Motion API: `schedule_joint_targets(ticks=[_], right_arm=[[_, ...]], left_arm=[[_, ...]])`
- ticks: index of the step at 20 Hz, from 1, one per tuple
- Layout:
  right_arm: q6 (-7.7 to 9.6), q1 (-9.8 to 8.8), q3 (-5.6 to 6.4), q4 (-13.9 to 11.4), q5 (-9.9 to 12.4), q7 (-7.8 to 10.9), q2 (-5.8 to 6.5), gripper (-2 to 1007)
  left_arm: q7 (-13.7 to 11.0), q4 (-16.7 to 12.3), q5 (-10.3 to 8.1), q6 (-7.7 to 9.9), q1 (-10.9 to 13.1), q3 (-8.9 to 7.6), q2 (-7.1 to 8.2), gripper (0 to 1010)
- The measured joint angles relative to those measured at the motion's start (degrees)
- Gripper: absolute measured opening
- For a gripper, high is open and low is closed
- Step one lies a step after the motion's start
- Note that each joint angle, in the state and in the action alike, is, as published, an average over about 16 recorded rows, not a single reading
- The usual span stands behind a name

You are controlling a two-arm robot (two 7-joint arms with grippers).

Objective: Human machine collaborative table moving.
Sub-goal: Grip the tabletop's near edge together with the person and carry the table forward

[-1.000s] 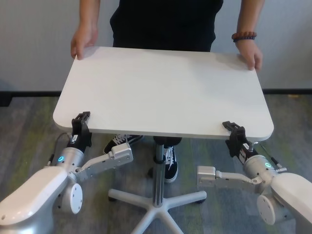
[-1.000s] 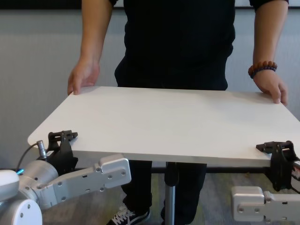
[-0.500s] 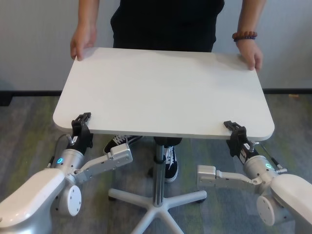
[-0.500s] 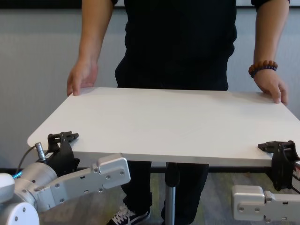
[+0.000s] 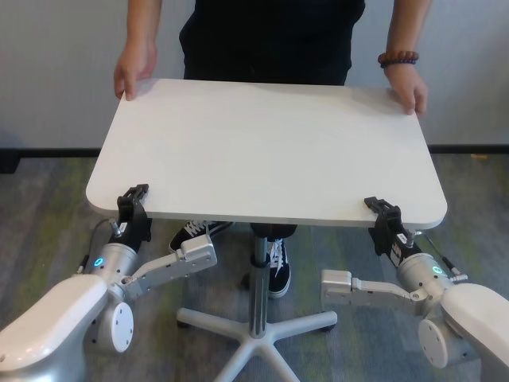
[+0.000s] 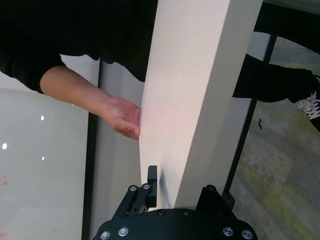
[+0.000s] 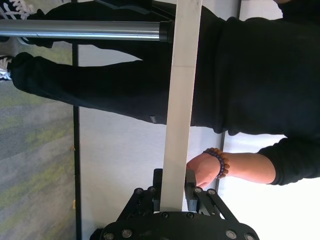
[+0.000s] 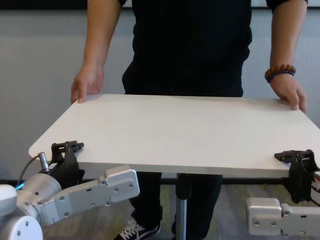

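The white table (image 5: 266,147) stands on a grey pedestal pole (image 5: 257,274); it also shows in the chest view (image 8: 180,127). The human (image 5: 270,36) in a black T-shirt holds its far edge with both hands, a bead bracelet (image 5: 398,58) on one wrist. My left gripper (image 5: 132,204) is shut on the table's near edge by the left corner, seen edge-on in the left wrist view (image 6: 170,197). My right gripper (image 5: 383,219) is shut on the near edge by the right corner, also in the right wrist view (image 7: 174,192).
The table's five-spoke wheeled base (image 5: 258,334) sits on grey carpet between my arms. The human's sneakers (image 5: 274,267) stand just behind the pole. A pale wall (image 5: 56,72) runs behind the human.
The table has drifted very slightly toward me; both grippers have barely moved. Both grips and the human's hands are unchanged.
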Motion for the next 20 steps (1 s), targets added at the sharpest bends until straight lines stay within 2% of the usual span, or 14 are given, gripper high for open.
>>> schedule_joint_targets(ticks=[5,10,15,20], right_arm=[[0.02,0.02,-0.05,-0.02,-0.06,0.12,0.01,243],[0.05,0.04,-0.09,-0.04,-0.11,0.22,0.02,256],[0.07,0.06,-0.13,-0.05,-0.15,0.31,0.04,318],[0.08,0.07,-0.16,-0.06,-0.19,0.39,0.05,429]], left_arm=[[-0.1,0.0,0.14,0.18,-0.01,0.06,-0.01,338],[-0.16,0.0,0.23,0.31,-0.03,0.1,-0.02,402],[-0.22,0.0,0.31,0.41,-0.03,0.13,-0.03,521],[-0.26,0.0,0.37,0.48,-0.05,0.15,-0.04,682]])
